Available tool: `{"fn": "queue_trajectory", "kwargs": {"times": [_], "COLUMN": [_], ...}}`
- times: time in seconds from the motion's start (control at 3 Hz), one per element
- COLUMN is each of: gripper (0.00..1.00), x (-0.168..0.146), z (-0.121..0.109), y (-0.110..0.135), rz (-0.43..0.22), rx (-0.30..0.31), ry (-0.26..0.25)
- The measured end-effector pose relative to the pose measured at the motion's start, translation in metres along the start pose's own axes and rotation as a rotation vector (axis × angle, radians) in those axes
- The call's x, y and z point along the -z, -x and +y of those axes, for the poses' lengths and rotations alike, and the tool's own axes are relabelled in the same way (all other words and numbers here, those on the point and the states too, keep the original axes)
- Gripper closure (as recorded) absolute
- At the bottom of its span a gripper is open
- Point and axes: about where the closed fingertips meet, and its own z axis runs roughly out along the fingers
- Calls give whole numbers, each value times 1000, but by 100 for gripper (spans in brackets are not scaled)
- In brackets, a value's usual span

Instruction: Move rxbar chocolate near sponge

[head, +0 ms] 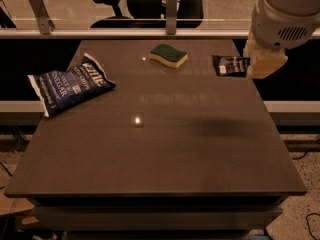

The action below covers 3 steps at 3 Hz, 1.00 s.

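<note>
Rxbar (229, 65) is hanging pinched at its right end in our gripper (249, 67); we're holding it above the table's (150, 154) far right edge, right of the sponge (169, 55).

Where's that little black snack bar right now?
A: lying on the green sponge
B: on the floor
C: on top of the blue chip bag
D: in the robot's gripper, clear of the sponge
D: the rxbar chocolate sticks out from the gripper, apart from the sponge.

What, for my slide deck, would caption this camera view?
The gripper holds the rxbar chocolate above the table, right of the sponge; a blue chip bag lies far left.
</note>
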Motion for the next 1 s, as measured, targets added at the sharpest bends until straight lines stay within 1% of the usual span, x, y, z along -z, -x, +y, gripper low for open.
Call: {"fn": "queue_trajectory", "kwargs": {"times": [0.67,1.0], "gripper": [100,100], "x": [-4,-8], "z": [-48,-70], "y": [25,37], "rz": [-38,-72], "rx": [82,104], "ry": [5,7]}}
